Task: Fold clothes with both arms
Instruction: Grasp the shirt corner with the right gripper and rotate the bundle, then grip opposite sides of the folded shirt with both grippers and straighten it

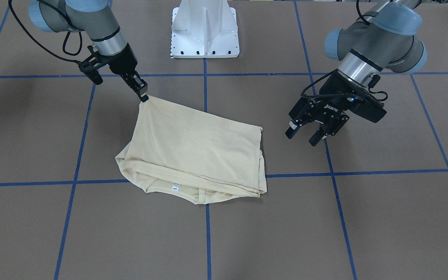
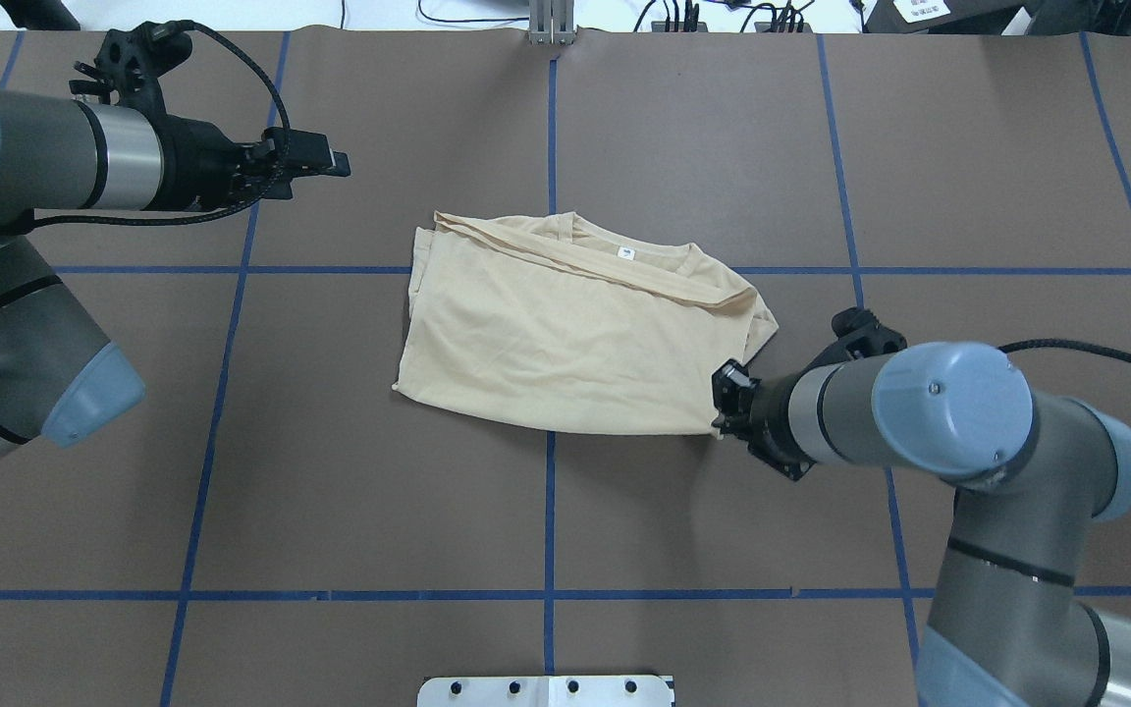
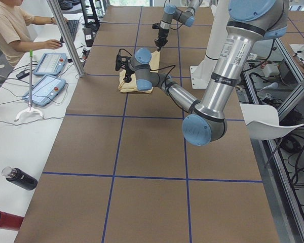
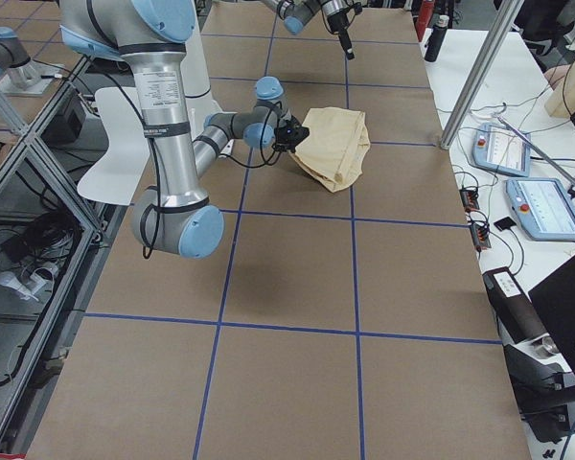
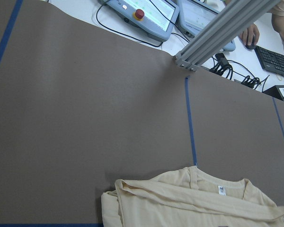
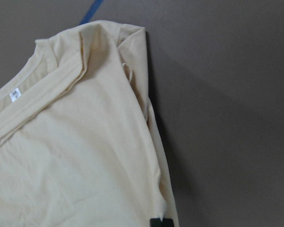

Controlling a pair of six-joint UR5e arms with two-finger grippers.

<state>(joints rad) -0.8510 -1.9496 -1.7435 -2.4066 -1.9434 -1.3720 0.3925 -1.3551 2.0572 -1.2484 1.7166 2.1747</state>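
Things around the brown table (image 1: 364, 233)
Blue tape lines (image 1: 341, 217) cross it. A white base (image 1: 204, 35) stands on its edge. Beside it a person (image 3: 7, 25) sits at a keyboard (image 3: 72, 28), near two screen pads (image 3: 50, 63) and a black bottle (image 3: 19, 178).

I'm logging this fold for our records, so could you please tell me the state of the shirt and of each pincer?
Shirt: folded in layers, one corner lifted.
Right pincer: shut on that lifted corner.
Left pincer: open, empty, apart from the shirt.
Neck label: exposed, facing up.
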